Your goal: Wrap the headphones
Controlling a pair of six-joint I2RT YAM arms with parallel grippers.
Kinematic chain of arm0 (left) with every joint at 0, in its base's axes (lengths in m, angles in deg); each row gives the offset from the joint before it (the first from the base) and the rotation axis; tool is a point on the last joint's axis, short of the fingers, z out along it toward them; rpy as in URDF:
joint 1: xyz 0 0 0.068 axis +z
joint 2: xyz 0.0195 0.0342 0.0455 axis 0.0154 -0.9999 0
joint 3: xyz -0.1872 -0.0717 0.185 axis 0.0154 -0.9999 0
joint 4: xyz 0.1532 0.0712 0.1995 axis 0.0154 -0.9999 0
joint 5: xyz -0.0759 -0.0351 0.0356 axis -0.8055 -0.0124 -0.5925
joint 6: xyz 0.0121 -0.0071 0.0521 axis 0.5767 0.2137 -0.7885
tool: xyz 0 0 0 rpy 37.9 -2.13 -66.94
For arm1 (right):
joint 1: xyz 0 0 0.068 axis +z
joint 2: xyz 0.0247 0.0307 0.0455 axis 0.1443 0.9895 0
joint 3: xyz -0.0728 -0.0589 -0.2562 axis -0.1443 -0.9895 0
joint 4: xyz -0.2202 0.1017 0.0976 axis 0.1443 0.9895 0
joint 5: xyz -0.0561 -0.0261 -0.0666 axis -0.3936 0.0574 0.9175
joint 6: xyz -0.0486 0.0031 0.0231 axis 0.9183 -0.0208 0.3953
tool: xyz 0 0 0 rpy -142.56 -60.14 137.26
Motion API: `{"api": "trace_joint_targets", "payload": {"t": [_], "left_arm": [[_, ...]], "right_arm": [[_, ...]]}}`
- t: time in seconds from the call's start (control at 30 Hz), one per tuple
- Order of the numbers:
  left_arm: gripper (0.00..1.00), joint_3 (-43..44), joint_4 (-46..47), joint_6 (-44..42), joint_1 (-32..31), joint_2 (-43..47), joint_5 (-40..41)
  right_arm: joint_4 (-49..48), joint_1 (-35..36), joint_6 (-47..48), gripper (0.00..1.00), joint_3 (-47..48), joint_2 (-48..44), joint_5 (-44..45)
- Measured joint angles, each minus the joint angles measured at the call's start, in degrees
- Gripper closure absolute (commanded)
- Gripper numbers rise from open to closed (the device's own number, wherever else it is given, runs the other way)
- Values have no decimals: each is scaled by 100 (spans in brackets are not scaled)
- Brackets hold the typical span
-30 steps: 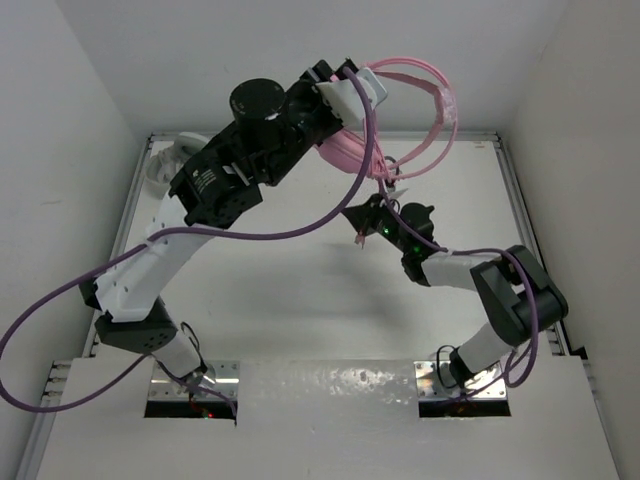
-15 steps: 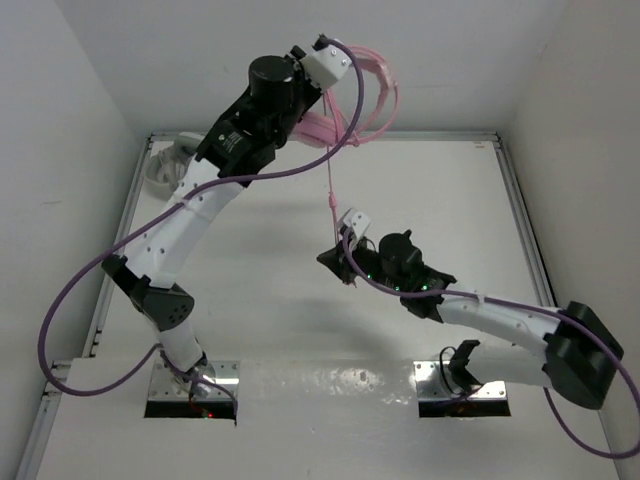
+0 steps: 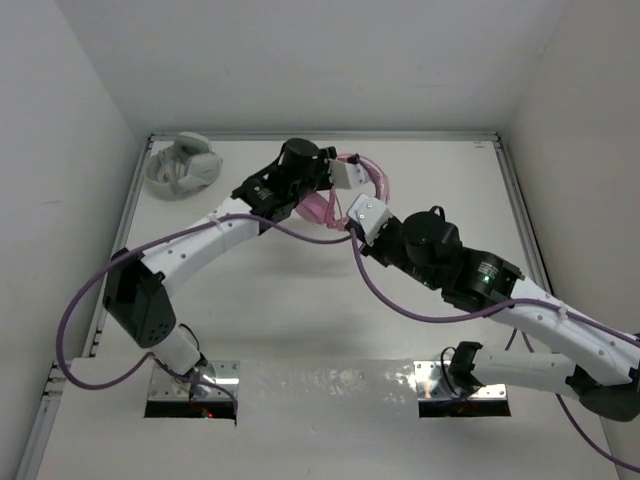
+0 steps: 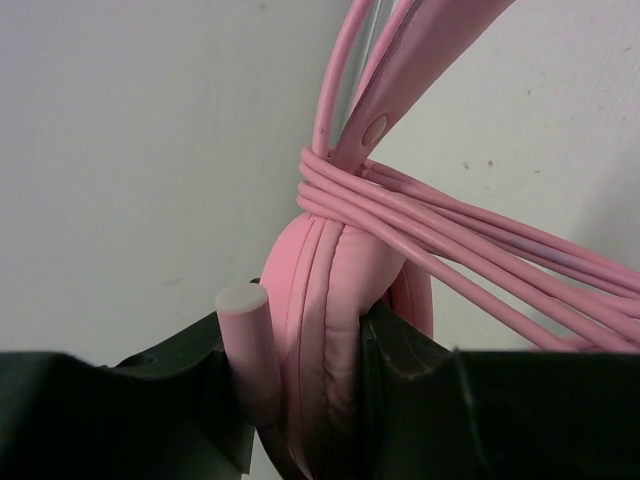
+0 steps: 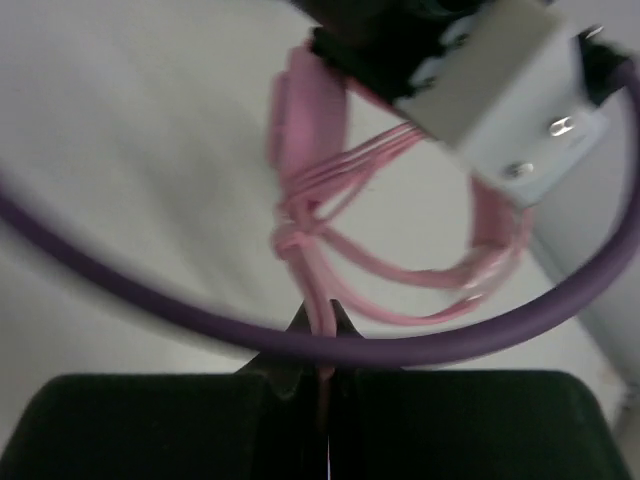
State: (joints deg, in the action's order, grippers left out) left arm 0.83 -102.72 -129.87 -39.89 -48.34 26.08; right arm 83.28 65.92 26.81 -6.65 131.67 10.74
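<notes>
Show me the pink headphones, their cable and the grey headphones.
pink headphones (image 4: 320,325): left wrist view, earcup pad.
cable (image 4: 450,240): left wrist view, wrapped strands.
grey headphones (image 3: 185,166): top view, earcup.

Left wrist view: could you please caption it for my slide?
Jaws of the left gripper clamp one earcup of the pink headphones, cable wound repeatedly just above it.

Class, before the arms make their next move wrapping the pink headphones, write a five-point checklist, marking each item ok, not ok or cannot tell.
1. Left claw shut on the round padded pink earcup: ok.
2. Right claw pinching the thin pink cable: ok.
3. Cable turns bunched at the pink headband base: ok.
4. Thick purple arm lead clear of the pink cable: cannot tell; it crosses in front.
5. Grey-white headphones apart from both arms: ok.
</notes>
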Motion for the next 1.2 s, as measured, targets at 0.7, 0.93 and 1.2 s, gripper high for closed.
{"api": "trace_joint_targets", "payload": {"t": [0.7,0.93,1.2], "left_arm": [[100,-1834,1178,-1121,-1126,2098,-739],[100,-1851,695,-1163,-1110,2256,-914],[100,-1982,229,-1467,-1150,2455,-1438]], "right_arm": [[1259,-1681,1690,100,2754,1980,-1075],[1580,-1762,1886,96,2896,2227,-1384],[1467,-2094,2520,82,3156,2500,-1576]]}}
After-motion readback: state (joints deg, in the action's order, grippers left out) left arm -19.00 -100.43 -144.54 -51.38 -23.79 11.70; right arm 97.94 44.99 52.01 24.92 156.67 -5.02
